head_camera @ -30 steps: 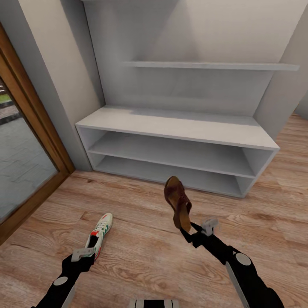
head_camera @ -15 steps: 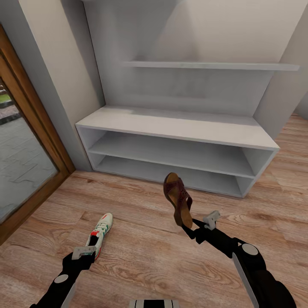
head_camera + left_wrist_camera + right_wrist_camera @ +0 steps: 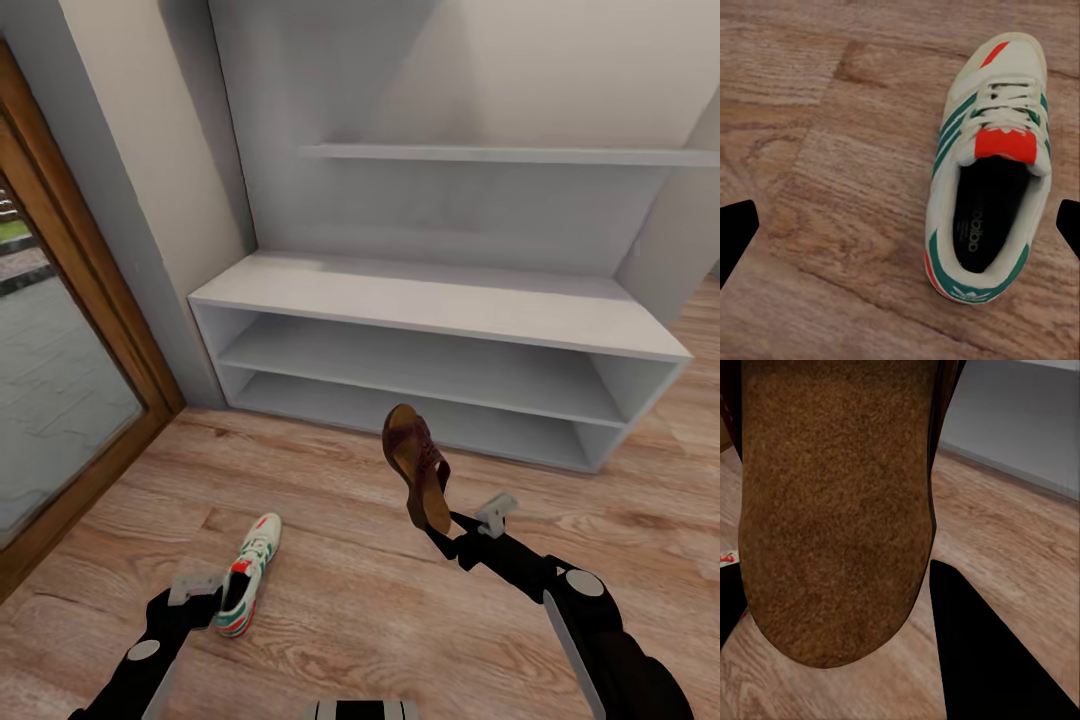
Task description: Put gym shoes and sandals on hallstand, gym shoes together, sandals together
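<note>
Aloft, the right hand (image 3: 437,537) apparently pinches a sandal (image 3: 415,465); the left hand (image 3: 900,225) hangs spread above a gym shoe (image 3: 988,161).

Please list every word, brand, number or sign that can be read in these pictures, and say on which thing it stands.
"adidas": printed in white on the dark insole of the gym shoe, small but legible in the left wrist view.
A white logo mark at the heel of the same shoe: too blurred to read.
Sandal and hallstand: no text visible.
</note>
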{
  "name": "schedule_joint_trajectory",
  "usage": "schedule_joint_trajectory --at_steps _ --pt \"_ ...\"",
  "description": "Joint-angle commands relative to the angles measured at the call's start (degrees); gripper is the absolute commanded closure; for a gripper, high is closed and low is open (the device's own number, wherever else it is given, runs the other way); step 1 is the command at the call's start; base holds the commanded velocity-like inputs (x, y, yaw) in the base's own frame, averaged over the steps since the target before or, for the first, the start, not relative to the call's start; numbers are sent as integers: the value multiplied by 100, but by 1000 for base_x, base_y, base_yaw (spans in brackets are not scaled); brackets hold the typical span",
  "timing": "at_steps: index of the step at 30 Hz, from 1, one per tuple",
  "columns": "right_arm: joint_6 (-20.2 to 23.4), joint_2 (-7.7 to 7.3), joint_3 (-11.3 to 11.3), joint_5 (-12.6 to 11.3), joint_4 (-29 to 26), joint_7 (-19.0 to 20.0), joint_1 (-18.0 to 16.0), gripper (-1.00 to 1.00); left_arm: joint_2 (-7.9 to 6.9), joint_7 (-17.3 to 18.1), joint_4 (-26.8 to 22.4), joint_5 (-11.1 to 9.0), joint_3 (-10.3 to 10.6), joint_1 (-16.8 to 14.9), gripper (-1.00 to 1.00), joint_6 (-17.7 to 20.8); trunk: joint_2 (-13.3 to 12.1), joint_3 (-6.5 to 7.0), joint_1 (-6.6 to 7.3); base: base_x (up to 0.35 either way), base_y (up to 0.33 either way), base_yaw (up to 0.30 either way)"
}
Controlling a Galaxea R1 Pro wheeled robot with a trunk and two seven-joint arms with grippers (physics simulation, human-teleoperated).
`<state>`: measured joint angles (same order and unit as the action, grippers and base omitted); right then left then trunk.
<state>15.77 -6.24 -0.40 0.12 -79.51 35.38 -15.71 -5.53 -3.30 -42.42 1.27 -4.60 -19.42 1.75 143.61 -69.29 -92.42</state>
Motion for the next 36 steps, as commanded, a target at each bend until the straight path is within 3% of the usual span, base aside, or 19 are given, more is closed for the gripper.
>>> schedule_joint_trajectory --at_steps 1,27,33,36 --pt "58 0 -3 -21 -8 21 -3 100 0 -25 -9 12 3 -1 -100 15 2 -5 0 53 60 -164" --pt "50 0 3 -21 -12 19 -3 100 8 -20 -12 13 20 2 -100 24 2 -5 0 6 7 -143" --pt "49 0 -4 -21 -20 21 -3 100 0 -8 -12 30 29 6 -100 -161 10 -147 -15 0 0 -11" --pt "44 0 -4 -21 -18 21 -3 100 3 -4 -7 260 25 3 -100 -343 14 -233 -23 0 0 0"
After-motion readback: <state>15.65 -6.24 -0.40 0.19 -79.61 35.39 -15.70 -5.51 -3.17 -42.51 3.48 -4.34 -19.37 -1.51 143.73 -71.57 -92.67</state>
